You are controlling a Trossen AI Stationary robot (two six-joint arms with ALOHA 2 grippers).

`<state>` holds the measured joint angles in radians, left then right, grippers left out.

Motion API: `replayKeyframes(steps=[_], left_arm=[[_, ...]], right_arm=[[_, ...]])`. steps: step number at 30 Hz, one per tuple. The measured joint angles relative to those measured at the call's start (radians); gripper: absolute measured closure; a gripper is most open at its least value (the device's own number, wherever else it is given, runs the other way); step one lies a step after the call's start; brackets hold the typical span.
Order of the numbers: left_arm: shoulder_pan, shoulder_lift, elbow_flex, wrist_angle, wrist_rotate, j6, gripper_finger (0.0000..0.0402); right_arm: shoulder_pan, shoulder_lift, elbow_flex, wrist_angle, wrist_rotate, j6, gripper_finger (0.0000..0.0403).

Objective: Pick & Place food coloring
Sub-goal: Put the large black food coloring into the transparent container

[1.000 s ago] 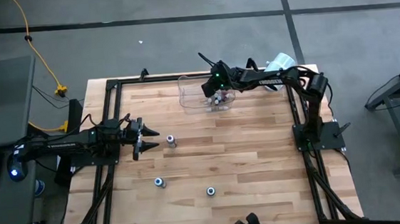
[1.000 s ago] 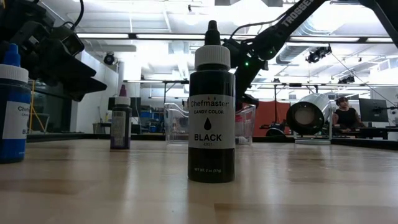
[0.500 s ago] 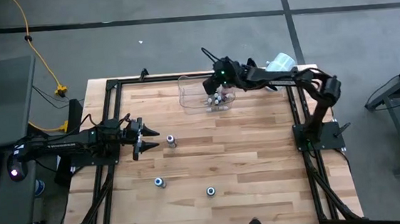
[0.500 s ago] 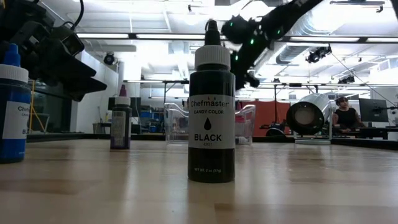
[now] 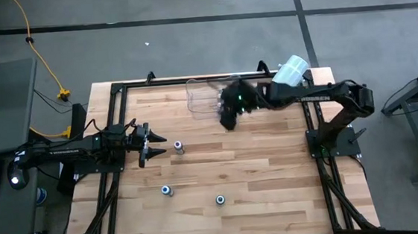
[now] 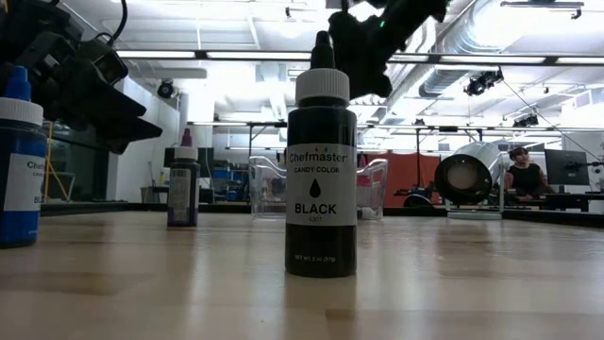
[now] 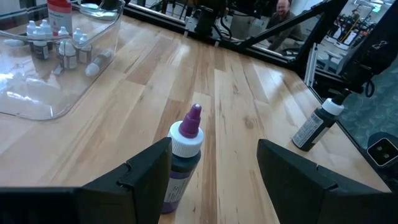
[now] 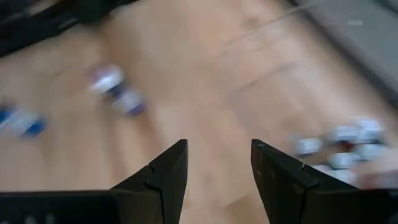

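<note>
Three food coloring bottles stand upright on the wooden table: a purple-capped one, a blue one and a black one, the last filling the middle of the low view. Several tiny bottles lie in the clear bin at the far edge. My right gripper hangs open and empty in the air just on the near side of the bin. My left gripper rests open at the table's left, with the purple-capped bottle standing just ahead of its fingers, untouched.
A large white paper roll lies at the far right corner beside the right arm. A black frame borders the table. Bare wood stretches between the bin and the near edge. A person sits in the room beyond the table.
My right gripper has lifted up out of the clear bin and swung toward the table's near edge, rolling as it went; it now hangs outside the bin, above table height. The tiny bottles stay in the bin. The three standing bottles have not moved.
</note>
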<state>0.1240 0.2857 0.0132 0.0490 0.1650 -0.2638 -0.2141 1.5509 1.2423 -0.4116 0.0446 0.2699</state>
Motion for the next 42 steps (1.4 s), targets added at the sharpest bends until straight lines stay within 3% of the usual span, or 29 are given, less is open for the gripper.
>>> replayKeyframes(steps=[7,13,16,21,24,30,42], left_arm=[[0.0,0.0,0.0,0.0,0.0,0.0,0.0167],[0.0,0.0,0.0,0.0,0.0,0.0,0.0167],[0.0,0.0,0.0,0.0,0.0,0.0,0.0167],[0.0,0.0,0.0,0.0,0.0,0.0,0.0167],[0.0,0.0,0.0,0.0,-0.001,0.0,0.0167],[0.0,0.0,0.0,0.0,-0.001,0.0,0.0167],[0.0,0.0,0.0,0.001,0.0,0.0,0.0167]], right_arm=[[0.213,-0.014,-0.006,-0.034,-0.058,-0.073,0.0237],[0.368,-0.014,-0.058,-0.035,0.136,-0.104,0.0237],[0.412,-0.003,-0.069,-0.032,0.17,0.001,0.0237],[0.425,0.064,-0.069,0.008,0.146,0.209,0.0237],[0.428,0.129,-0.058,0.091,0.121,0.25,0.0237],[0.448,0.243,0.044,0.136,0.119,0.235,0.0237],[0.523,0.351,0.221,0.135,0.281,0.176,0.0237]])
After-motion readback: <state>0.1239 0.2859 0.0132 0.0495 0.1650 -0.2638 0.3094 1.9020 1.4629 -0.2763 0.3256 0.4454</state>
